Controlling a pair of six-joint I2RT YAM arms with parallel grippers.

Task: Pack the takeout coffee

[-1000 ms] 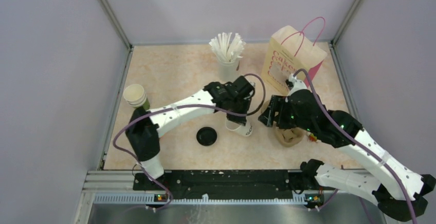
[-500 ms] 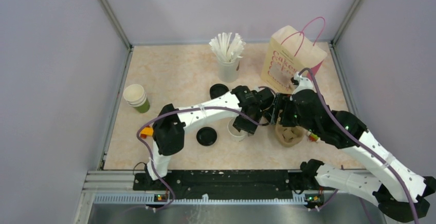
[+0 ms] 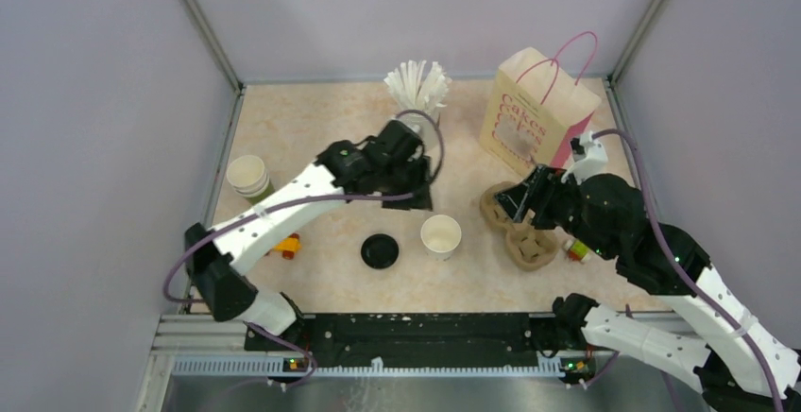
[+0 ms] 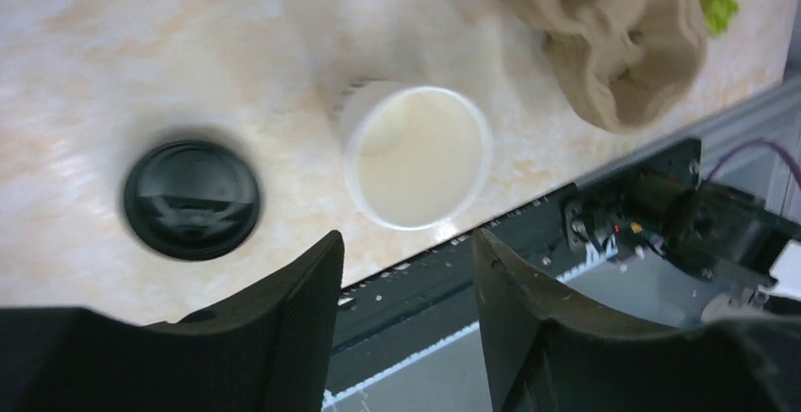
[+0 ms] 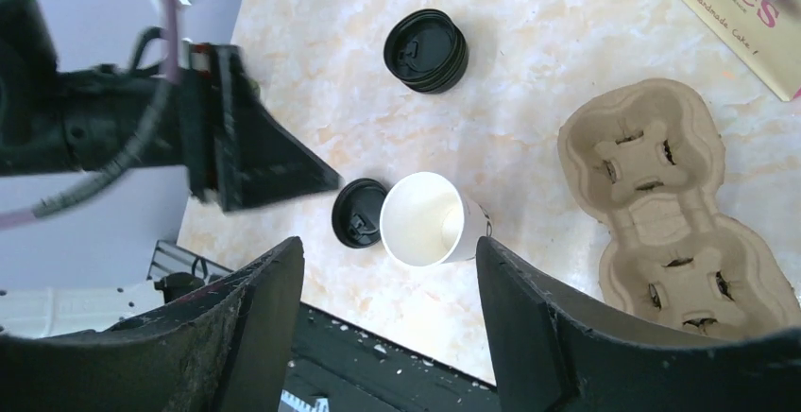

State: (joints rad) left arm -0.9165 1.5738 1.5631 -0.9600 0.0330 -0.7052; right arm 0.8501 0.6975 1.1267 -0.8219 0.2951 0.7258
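The takeout coffee cup point(image 3: 441, 235), white paper, stands upright with no lid on, its inside showing cream point(image 4: 418, 155) point(image 5: 430, 218). Its black lid point(image 3: 380, 250) lies flat on the table just left of it point(image 4: 192, 198) point(image 5: 359, 212). My left gripper point(image 3: 417, 195) hovers above and behind the cup, open with nothing between its fingers point(image 4: 406, 270). To the cup's right, my right gripper point(image 3: 507, 206) is over the far end of the cardboard cup carrier point(image 3: 521, 232), also open and empty point(image 5: 389, 261).
A paper bag with pink handles point(image 3: 538, 110) stands at the back right. A cup of white straws point(image 3: 417, 86) is at the back, a stack of lidless cups point(image 3: 248, 176) at the left. A stack of black lids point(image 5: 426, 50) lies behind the cup.
The left gripper has opened, let go of the cup and drawn back up and to the left. The cup now stands upright. The right gripper has shifted right, uncovering more of the carrier.
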